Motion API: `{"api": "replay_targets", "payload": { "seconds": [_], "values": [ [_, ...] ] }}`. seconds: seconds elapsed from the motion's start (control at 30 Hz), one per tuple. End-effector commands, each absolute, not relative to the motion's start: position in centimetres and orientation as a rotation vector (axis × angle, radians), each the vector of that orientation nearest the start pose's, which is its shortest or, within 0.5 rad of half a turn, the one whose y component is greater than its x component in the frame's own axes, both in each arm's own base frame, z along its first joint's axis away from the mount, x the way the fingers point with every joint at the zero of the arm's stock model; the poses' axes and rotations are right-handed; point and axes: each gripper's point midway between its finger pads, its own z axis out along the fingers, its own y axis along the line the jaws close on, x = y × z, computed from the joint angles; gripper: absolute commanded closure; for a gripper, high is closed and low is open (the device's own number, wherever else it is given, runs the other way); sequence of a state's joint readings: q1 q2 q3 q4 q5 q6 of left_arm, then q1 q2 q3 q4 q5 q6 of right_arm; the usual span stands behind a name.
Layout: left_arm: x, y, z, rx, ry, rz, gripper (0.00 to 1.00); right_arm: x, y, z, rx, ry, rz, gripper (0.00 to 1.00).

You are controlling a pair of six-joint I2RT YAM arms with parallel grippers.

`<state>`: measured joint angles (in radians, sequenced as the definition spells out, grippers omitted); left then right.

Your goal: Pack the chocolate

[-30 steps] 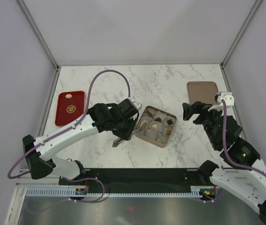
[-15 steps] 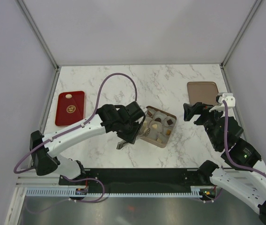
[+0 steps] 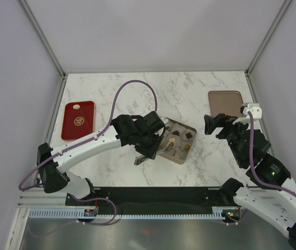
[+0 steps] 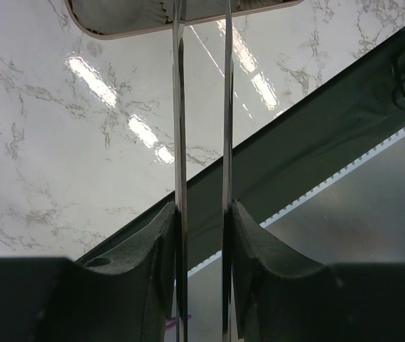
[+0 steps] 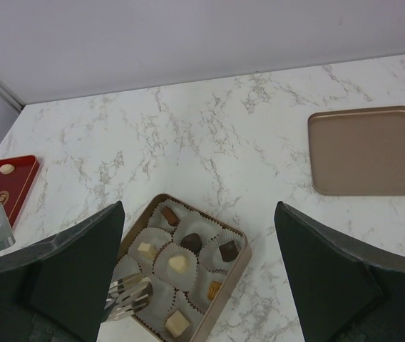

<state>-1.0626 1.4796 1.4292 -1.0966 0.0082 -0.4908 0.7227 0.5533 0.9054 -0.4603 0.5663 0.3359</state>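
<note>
Two blades of the tongs (image 4: 179, 128) are pinched between the fingers of the left gripper (image 4: 202, 214), which is closed on them. The blades run parallel with a narrow gap. The tong tips sit at the near-left cups (image 5: 161, 279) of the box (image 5: 244, 260); can't tell if they touch or grip anything. The right gripper (image 5: 199, 210) is spread wide with nothing in it, above the table (image 3: 189, 88) to the right of the box and apart from it. Chocolate (image 5: 179, 263): seven pieces in the box, one per white paper cup, three cream, three brown, one tan-orange. Further back, one more cream piece (image 3: 76, 107) lies at the far end of the red tray (image 3: 71, 133), far left. The tan lid (image 3: 224, 102) lies flat at far right, well apart from the box.
</note>
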Motion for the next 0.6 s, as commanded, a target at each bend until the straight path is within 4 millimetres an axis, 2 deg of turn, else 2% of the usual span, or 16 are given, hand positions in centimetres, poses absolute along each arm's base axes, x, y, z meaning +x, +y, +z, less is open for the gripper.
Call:
{"api": "replay_targets", "payload": {
  "seconds": [0.0,0.57],
  "values": [
    [13.68,-30.00,19.58,0.813,2.645,-0.512,0.67,22.38,8.22,34.69,0.135,1.626,0.332,0.05],
    [14.10,-30.20,19.27,0.810,2.647,-0.486,0.55,22.28,8.11,34.75,0.138,1.622,0.333,0.05]
  ]
}}
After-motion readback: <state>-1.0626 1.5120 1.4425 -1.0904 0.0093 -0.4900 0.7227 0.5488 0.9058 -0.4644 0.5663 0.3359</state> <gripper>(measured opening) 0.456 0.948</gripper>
